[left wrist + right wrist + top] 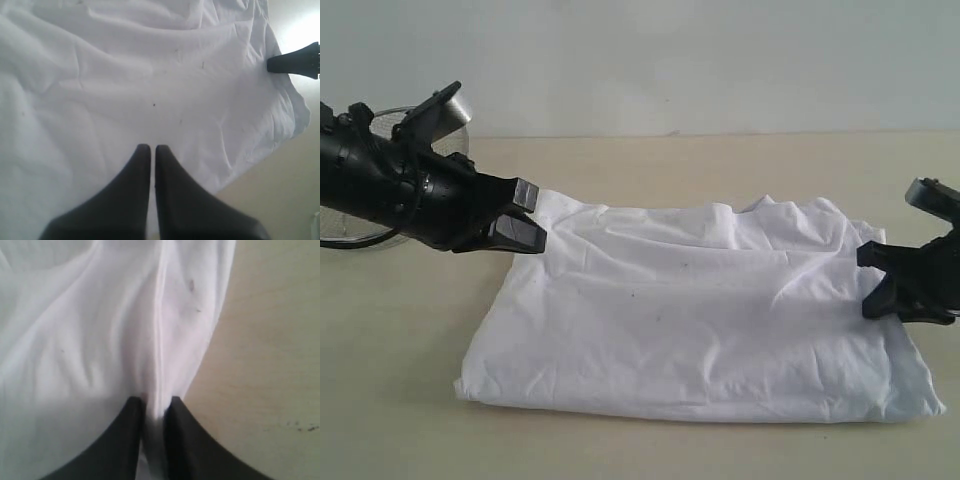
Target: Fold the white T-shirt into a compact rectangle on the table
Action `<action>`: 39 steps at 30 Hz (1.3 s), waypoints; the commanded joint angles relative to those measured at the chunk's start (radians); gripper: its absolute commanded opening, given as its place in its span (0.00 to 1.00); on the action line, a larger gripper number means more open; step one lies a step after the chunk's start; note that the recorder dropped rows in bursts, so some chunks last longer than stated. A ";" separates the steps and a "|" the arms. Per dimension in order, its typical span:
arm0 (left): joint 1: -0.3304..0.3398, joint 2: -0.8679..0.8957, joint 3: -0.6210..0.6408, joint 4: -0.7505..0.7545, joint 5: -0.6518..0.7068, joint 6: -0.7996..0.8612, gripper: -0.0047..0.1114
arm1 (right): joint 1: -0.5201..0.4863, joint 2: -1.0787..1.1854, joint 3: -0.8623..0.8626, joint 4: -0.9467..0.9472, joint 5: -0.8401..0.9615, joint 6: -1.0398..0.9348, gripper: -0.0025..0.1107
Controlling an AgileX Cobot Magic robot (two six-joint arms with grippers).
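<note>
Shirt position: the white T-shirt (700, 320) lies flat on the worktop (650, 160), plain side up, as a broad wrinkled slab. No red band shows in any view. Its long axis runs left to right in the exterior view, spanning the gap between the two arms.

Left fingers (520, 235): they hover well above the shirt's left end. The left wrist view shows them pressed together, with only a hairline between, over the cloth (150, 90). No thin layer is nipped between them, nor do they rest on it.

Right fingers (880, 300): they sit at the opposite short end, on the right edge toward its far half. In the right wrist view they (125, 430) are nearly closed around a raised ridge of fabric (157, 340), which runs straight out from between them. We read this as a pinch on the shirt's edge.

Key relation: each arm holds station at one end of the long axis, and most of the cloth lies toward the near edge of the worktop from both. Neither arm is nearer to the shirt's middle; each serves only its own end.

Judgement: the next fold likely needs both ends to travel together across the short axis. The lack of a left pinch would let that end lag behind.

Other: a wire bowl (385, 122) stands behind the left arm, apart from the shirt.
</note>
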 commanded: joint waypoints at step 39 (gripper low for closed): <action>-0.002 -0.009 0.004 -0.001 -0.036 0.023 0.08 | 0.290 -0.114 -0.098 0.236 0.127 -0.139 0.02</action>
